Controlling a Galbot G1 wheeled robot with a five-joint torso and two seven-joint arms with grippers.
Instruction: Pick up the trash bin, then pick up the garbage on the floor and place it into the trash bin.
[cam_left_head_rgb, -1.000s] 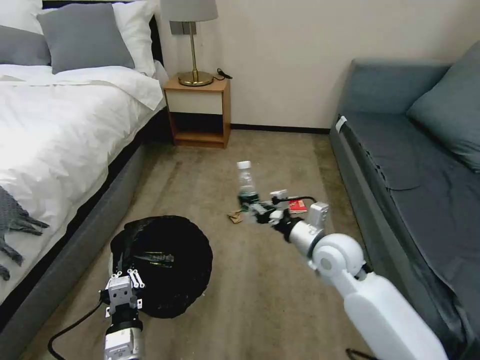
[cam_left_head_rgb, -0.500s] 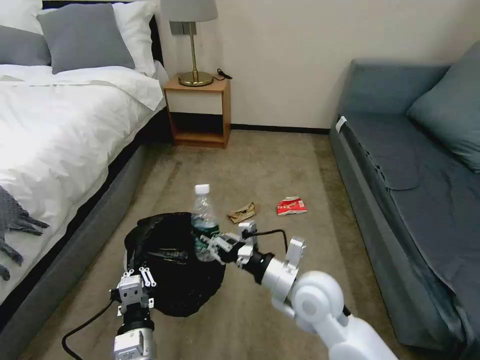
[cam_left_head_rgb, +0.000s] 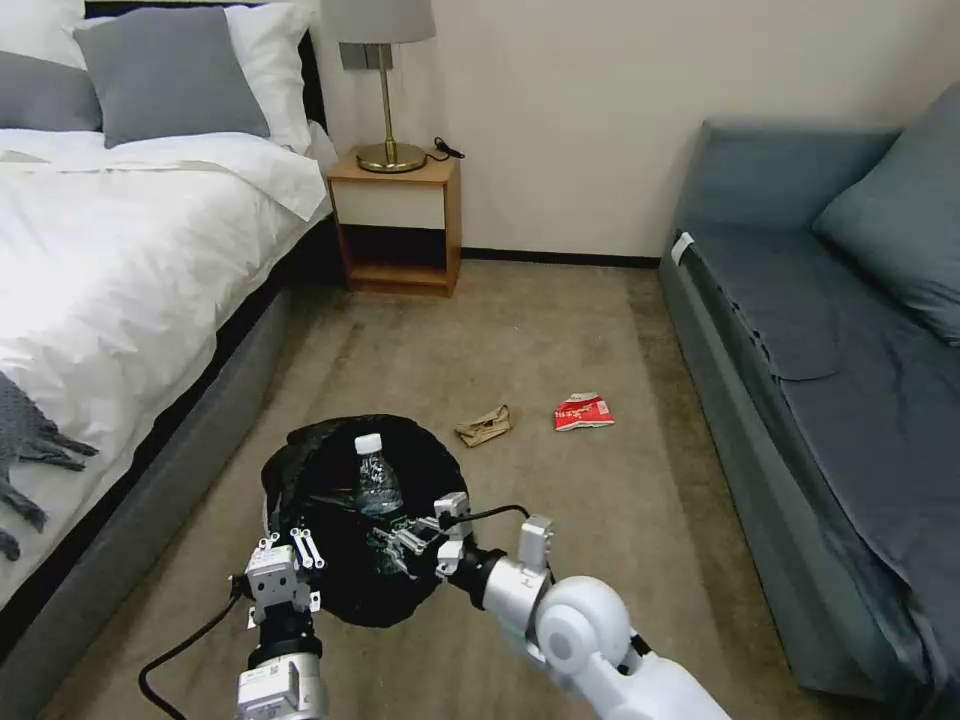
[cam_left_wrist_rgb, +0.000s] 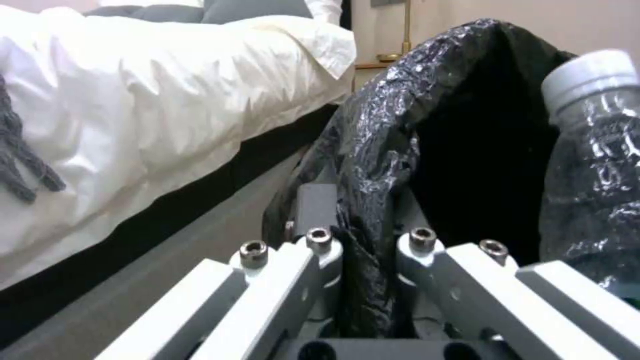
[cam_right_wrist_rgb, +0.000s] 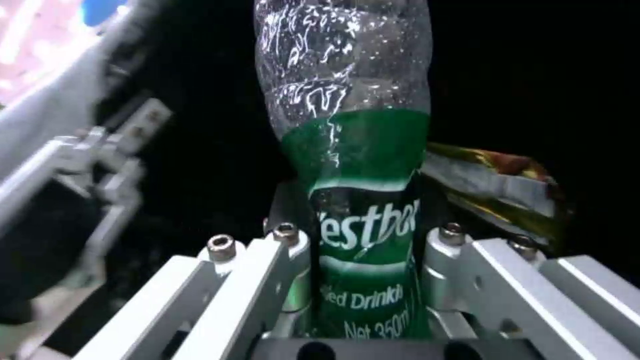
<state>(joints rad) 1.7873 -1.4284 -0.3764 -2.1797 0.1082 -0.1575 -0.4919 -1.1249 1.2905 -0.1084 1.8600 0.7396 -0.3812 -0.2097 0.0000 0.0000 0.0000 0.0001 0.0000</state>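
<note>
There was one bin (cam_left_head_rgb: 330, 480) with a black liner. Litter came to four pieces: one bottle (cam_left_head_rgb: 378, 490) with a green label, one wrapper (cam_right_wrist_rgb: 497, 185) seen in the right wrist view, one paper scrap (cam_left_head_rgb: 484, 426) and one red packet (cam_left_head_rgb: 583, 411). Two grippers were counted, the left gripper (cam_left_head_rgb: 285, 545) and the right gripper (cam_left_head_rgb: 395, 541). Furniture came to one bed (cam_left_head_rgb: 110, 270), one nightstand (cam_left_head_rgb: 397, 222) and one sofa (cam_left_head_rgb: 830, 400). One lamp (cam_left_head_rgb: 383, 70) was counted. At least three pillows (cam_left_head_rgb: 170, 70) lay on the bed, and one cushion (cam_left_head_rgb: 895, 215) on the sofa.
</note>
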